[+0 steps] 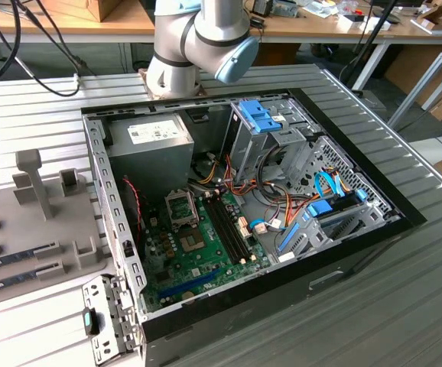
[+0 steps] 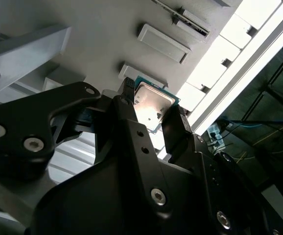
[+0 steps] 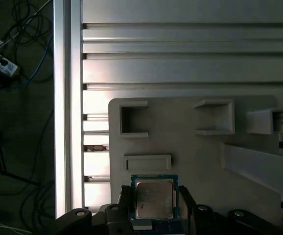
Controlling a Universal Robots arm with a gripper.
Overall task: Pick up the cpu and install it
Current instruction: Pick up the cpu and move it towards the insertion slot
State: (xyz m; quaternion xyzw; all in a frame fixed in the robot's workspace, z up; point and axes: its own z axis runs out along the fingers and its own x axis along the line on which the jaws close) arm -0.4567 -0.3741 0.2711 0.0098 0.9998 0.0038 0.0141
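Black gripper point(image 2: 151, 113) is probably pinching the silver-topped square cpu point(image 3: 153, 198) by 2 opposite green edges, hanging right over the light-grey plastic tray point(image 3: 205, 156). Light, stiff, fragile underneath, so edge grip only.

- The arm point(image 1: 198, 34), seen in the exterior view, is a silver-grey metal tube with thick rounded joints.
- A light-blue round cap point(image 1: 236, 60) closes the end of one joint.
- The lowest joint point(image 1: 171, 73) is a wide, pale grey drum.
- The gripper point(image 2: 151, 110) in the second wrist view is matte black and built of flat, angular links.
- Its two fingers point(image 2: 131, 134) are black bars with blunt tips, and one has two small holes down its face.
- Silver screws point(image 2: 157, 196) sit in round recesses at the link pivots.
- In the first wrist view the gripper point(image 3: 154, 198) shows rounded black knuckles point(image 3: 80, 215) with small pale screw heads.
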